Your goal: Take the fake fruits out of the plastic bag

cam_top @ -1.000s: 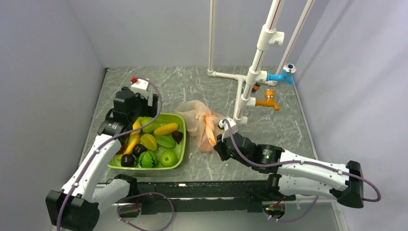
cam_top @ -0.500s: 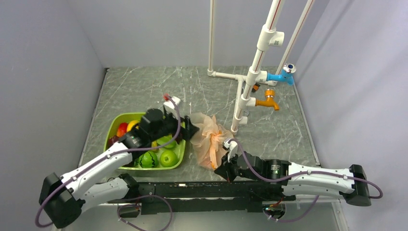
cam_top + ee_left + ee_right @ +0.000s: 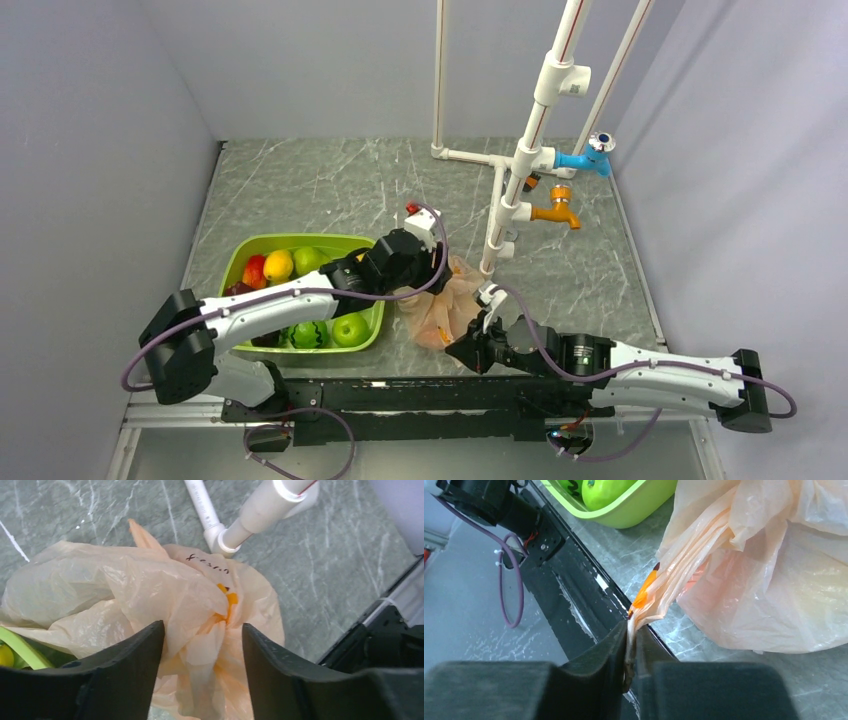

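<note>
My right pincer pinches the plastic bag at its 6 o'clock edge while my left pincer, spread, straddles its bunched top, with the green tub at the bag's 9 o'clock, and I cannot tell if any fake fruits are inside.

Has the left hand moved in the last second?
Yes: the left hand swung right, from the far left corner of the green tub across to the plastic bag beside the white pipe stand.

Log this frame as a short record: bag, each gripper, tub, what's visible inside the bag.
bag: plastic bag crumpled on the table, beside the green tub
left gripper: open, jaws straddling a bunched fold of the bag
right gripper: shut on a strip of the bag's near edge
tub: holds assorted fruits
bag contents: hidden by the film
</note>
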`<state>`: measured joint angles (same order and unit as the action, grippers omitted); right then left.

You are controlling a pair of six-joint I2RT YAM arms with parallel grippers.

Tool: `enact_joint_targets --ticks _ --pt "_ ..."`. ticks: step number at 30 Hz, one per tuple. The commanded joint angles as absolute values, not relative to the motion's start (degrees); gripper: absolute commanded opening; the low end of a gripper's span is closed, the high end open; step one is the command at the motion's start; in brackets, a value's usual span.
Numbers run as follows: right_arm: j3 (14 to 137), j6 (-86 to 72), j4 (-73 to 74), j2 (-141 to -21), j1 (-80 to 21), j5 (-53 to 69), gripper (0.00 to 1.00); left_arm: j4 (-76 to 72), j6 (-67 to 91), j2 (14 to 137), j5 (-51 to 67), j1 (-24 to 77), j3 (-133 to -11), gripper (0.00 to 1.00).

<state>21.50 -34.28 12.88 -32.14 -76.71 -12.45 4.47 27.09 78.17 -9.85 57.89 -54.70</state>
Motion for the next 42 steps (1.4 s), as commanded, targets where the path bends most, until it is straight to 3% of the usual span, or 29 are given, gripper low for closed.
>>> enact_joint_targets --ticks 1,3,6,7,11,14,16,24,32,38,42 --pt "20.65 -35.07 13.50 -29.26 -77.02 -15.75 0.19 3.41 28.87 79.87 -11.99 58.03 -56.90 0.58" --pt "20.90 -35.47 15.09 -28.71 -77.08 -17.83 0.29 2.62 29.41 79.85 -11.77 58.01 -55.92 0.43" --pt "24.00 -37.57 22.41 -28.04 -77.07 -25.00 0.41 2.50 30.22 78.77 -13.08 58.02 -54.71 0.06" --pt "24.90 -38.80 24.28 -27.67 -77.05 -27.30 0.45 1.32 30.78 77.96 -13.19 58.03 -53.81 0.01" --pt "28.15 -40.57 28.33 -25.60 -76.98 -32.12 0.45 -5.13 31.08 74.22 -11.42 58.01 -49.17 0.00" --pt "31.68 -39.08 31.24 -25.25 -76.99 -38.32 0.70 -7.09 32.11 72.36 -9.95 58.06 -47.35 0.00" --pt "33.53 -36.00 31.31 -25.96 -77.04 -42.38 0.76 -7.48 32.79 71.43 -9.17 58.06 -46.53 0.00" --pt "38.31 -21.36 21.02 -37.30 -76.76 -41.30 0.76 -7.32 35.65 69.54 -6.48 58.05 -45.52 0.00" --pt "39.51 -18.91 13.59 -46.83 -76.03 -36.14 0.71 -10.59 38.76 69.40 -2.59 58.10 -44.45 0.00" --pt "39.76 -20.41 13.55 -51.83 -73.35 -39.78 0.62 -11.03 39.60 68.80 -2.05 58.47 -43.90 0.00" --pt "37.74 -20.92 11.09 -52.16 -70.68 -34.33 0.59 -11.44 40.00 68.47 -2.27 58.45 -43.67 0.00"
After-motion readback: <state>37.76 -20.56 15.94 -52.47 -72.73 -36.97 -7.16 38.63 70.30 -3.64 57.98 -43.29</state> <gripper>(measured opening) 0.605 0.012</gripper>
